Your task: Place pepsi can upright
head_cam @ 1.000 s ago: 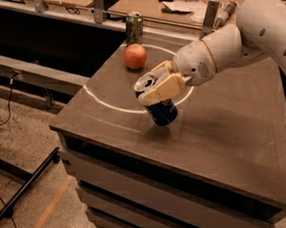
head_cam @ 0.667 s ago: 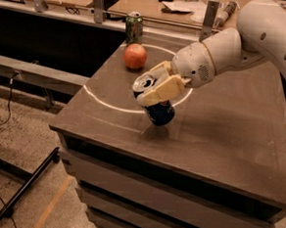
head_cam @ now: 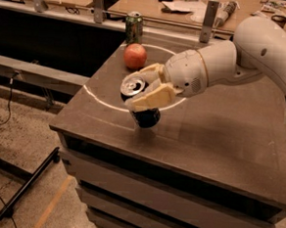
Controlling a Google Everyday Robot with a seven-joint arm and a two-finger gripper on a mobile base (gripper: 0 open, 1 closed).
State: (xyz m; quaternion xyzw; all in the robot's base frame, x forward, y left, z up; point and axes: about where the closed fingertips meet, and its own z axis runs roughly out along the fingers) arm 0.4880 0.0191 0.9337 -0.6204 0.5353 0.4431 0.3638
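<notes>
Near the front left of the dark table (head_cam: 219,141), the gripper (head_cam: 145,88) has its pale fingers closed around the tilted pepsi can (head_cam: 145,117), silver top facing left, with an apple (head_cam: 135,55) and a green can (head_cam: 134,27) behind.

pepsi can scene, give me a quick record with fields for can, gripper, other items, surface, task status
pepsi can: held in the gripper, tilted, silver top facing up and left, lower end near the tabletop; contact cannot be told
gripper: over the front left part of the table, fingers closed on the can from both sides
apple: on the table behind the gripper, apart from it
green can: upright at the table's back edge
table: dark top with a pale ring marked on it
task status: can not yet upright
</notes>
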